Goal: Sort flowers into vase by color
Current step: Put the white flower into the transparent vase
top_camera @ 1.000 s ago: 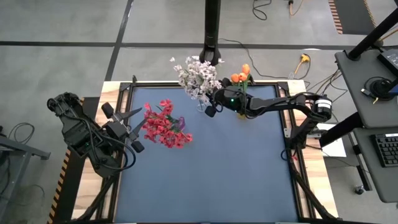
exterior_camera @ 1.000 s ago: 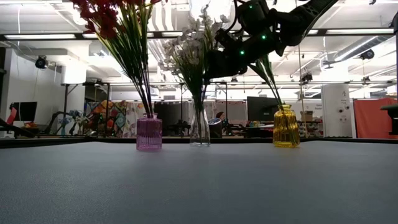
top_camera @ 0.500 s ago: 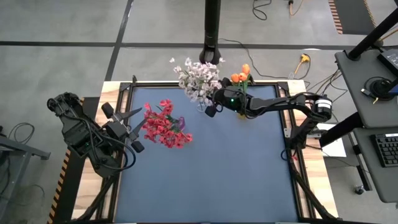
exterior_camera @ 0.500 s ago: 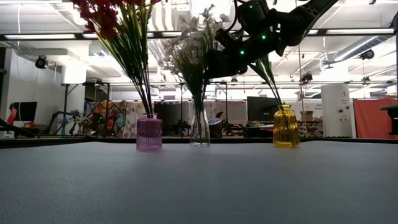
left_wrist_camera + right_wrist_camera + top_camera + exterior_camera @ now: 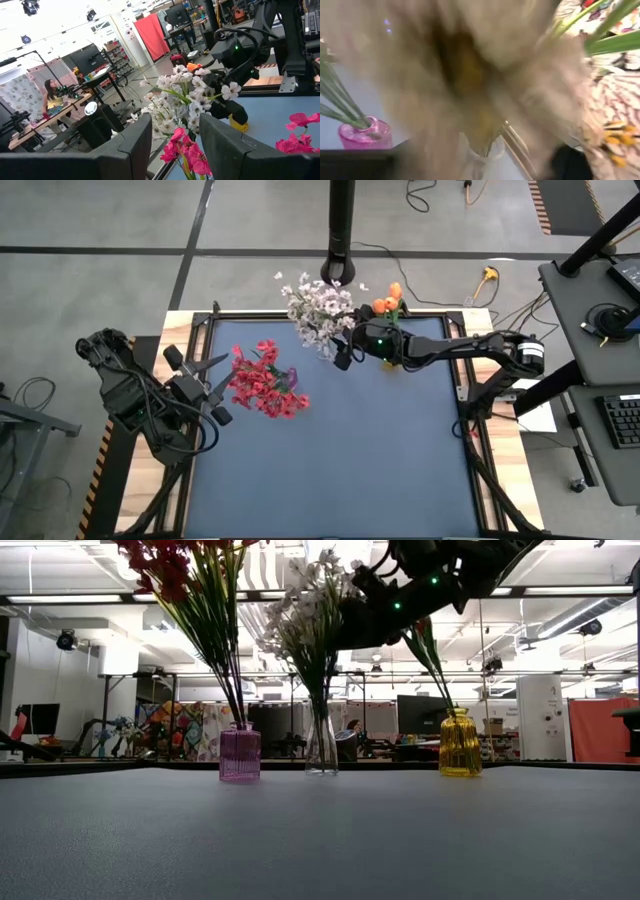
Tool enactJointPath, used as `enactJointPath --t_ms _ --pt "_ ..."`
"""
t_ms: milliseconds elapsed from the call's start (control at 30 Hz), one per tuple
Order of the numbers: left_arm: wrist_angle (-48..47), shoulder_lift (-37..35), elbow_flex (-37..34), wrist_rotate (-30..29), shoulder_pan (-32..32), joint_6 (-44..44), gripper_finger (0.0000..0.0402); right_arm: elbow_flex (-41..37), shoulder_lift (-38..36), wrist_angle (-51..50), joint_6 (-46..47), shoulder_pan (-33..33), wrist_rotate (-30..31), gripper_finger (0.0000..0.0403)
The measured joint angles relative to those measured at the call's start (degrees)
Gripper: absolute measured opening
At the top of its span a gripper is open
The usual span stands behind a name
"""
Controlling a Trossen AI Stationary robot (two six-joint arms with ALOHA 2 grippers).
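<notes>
Three vases stand in a row at the table's far side. The pink vase (image 5: 240, 753) holds red flowers (image 5: 262, 380), the clear vase (image 5: 321, 745) holds white flowers (image 5: 320, 310), and the yellow vase (image 5: 460, 743) holds orange flowers (image 5: 388, 300). My right gripper (image 5: 342, 356) hovers open, high beside the white blossoms and above the clear vase's neck (image 5: 480, 160). A white blossom blurs most of the right wrist view. My left gripper (image 5: 213, 388) waits open, level, just left of the red flowers (image 5: 187, 150), with nothing between its fingers. My right gripper stands close in among the white flowers' upper stems and blossoms (image 5: 310, 610), coming level from the table's right. The blossoms blur over its wrist view, so I cannot tell whether a finger touches them.
Black frame rails (image 5: 200, 320) run along the table's edges. The blue mat's (image 5: 330, 470) near half lies bare in front of the vases. A black pole (image 5: 342, 230) rises behind the far edge. A person sits in the room beyond the table.
My right gripper has risen a little and drawn back slightly toward the table's right edge, away from the white flowers. Some white blossoms now stand farther toward the far right of their bunch. My left arm has kept still.
</notes>
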Motion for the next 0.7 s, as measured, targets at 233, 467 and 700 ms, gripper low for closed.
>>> enactJointPath --t_ms 233,467,700 --pt "-0.01 0.00 -0.02 0.00 0.00 0.00 0.0148 0.00 0.00 1.70 0.10 -0.07 -0.85 0.0120" --pt "0.00 0.00 -0.07 0.00 0.00 0.01 0.0148 0.00 0.00 2.29 -1.08 -0.11 -0.87 0.0021" --pt "0.00 0.00 -0.07 0.00 0.00 0.00 0.0148 0.00 0.00 2.94 -1.01 -0.31 -0.90 0.0022"
